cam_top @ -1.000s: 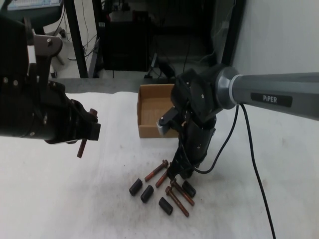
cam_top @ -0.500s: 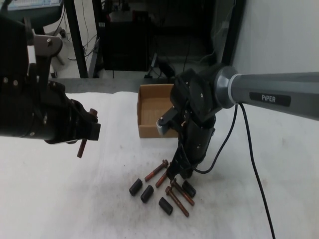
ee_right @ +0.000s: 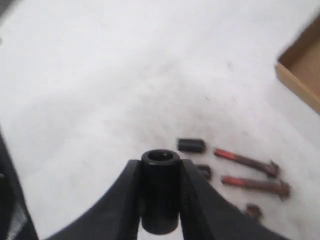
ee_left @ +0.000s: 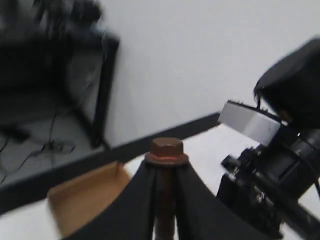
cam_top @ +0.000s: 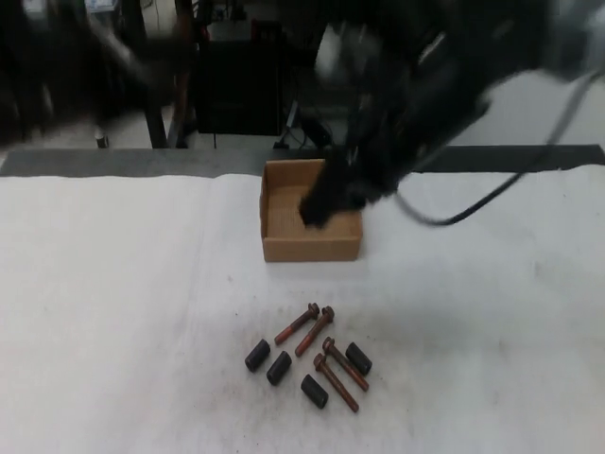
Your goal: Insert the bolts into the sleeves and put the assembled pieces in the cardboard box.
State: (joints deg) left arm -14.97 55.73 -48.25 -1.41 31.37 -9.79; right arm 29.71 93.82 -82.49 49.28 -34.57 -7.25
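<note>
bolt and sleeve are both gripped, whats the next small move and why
Probably bring the two arms together and line the shank of the bolt up with the open end of the sleeve. The left jaws are shut on the bolt, the right jaws are shut on the sleeve, and the sleeve's bore looks empty. Aligning them likely comes before any push.

Arm (cam_top: 406, 104) blurred in high view. Bolt (ee_left: 166, 150) lower shank cut off at picture edge. Sleeve (ee_right: 160, 192) sides covered by fingers (ee_right: 122, 200).
</note>
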